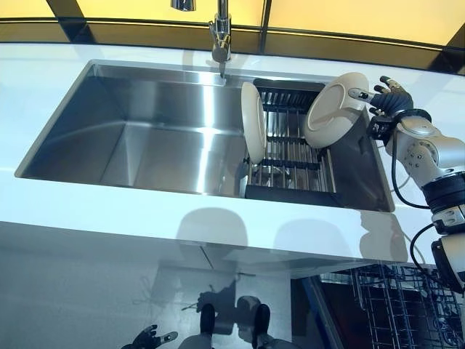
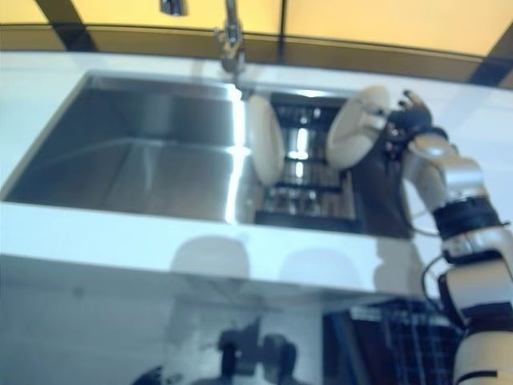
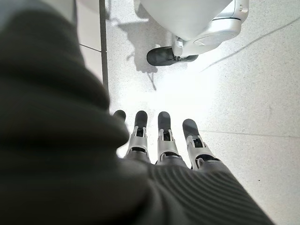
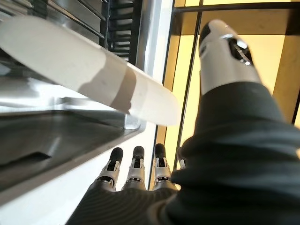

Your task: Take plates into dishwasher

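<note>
- Left hand point(image 3: 159, 140): hangs low over the floor, well below the sink point(image 1: 145, 138); fingers straight and relaxed, holding nothing.
- Sink: steel basin set in the white counter point(image 1: 109, 211); its left part holds nothing.
- Dish rack point(image 1: 290, 156): dark, sits in the sink's right end.
- First plate point(image 1: 253, 120): white, stands on edge at the rack's left side; untouched, not yet moved.
- Second plate point(image 1: 333, 109): white, tilted at the rack's right side, rim at the right hand point(image 1: 389, 98).
- Right hand: open, fingers straight beside the plate's rim; I judge no firm grasp yet.
- Dishwasher basket point(image 1: 399, 305): below the sink's right end, shows no plates; by my judgement both plates remain to transfer.
</note>
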### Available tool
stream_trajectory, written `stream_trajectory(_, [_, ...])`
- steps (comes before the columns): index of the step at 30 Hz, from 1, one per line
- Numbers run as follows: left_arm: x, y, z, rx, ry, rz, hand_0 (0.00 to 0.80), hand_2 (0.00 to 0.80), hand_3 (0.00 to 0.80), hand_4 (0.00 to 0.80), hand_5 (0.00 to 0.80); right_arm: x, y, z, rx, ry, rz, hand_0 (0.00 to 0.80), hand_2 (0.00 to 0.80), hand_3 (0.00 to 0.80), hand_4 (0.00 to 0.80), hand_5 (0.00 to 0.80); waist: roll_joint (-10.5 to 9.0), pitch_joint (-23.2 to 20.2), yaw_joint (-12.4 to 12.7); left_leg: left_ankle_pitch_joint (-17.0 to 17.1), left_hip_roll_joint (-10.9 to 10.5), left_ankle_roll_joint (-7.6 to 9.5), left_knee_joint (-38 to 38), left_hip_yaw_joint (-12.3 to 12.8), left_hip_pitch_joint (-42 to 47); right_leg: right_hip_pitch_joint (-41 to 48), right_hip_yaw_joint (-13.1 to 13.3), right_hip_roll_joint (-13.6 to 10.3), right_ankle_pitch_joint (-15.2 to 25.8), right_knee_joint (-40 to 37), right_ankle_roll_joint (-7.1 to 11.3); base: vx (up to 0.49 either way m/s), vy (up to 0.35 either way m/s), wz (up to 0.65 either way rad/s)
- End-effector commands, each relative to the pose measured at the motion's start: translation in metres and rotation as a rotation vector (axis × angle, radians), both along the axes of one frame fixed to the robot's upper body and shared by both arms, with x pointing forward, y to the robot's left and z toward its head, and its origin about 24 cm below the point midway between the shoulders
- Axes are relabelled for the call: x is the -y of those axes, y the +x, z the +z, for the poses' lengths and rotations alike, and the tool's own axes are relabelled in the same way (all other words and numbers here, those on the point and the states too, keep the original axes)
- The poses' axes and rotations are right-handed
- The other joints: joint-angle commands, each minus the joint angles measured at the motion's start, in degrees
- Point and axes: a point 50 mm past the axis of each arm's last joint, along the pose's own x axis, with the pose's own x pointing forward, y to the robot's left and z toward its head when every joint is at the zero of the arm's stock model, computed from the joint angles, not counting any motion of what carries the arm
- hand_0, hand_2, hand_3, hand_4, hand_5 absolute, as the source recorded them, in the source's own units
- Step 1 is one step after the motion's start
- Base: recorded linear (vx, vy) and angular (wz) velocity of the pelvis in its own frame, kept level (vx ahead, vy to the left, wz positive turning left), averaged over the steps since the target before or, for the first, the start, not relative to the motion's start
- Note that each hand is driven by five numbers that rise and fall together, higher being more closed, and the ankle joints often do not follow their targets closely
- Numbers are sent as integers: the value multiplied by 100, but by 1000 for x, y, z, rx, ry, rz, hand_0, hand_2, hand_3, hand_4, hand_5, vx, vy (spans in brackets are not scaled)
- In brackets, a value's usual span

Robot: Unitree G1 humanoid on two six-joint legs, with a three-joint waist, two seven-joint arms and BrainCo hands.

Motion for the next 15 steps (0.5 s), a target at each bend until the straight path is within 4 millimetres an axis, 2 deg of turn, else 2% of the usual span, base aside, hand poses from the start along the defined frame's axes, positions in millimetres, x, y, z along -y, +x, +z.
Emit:
stream_trajectory(1, [3, 1, -2, -3, 7, -24, 0, 0, 0, 0, 0, -10, -5, 55, 154, -53, 9, 0, 0, 0, 0, 0, -44, -34, 202, -325, -81, 54, -17, 46, -116, 359, -658, -209, -515, 5, 242, 0, 0, 0])
stream_trajectory(15, [6, 4, -1, 18, -7, -17, 0, 0, 0, 0, 0, -13, -3, 51, 132, -36, 22, 0, 0, 0, 0, 0, -21, 59, 203, -316, -78, 50, -17, 57, -144, 328, -684, -218, -502, 5, 240, 0, 0, 0])
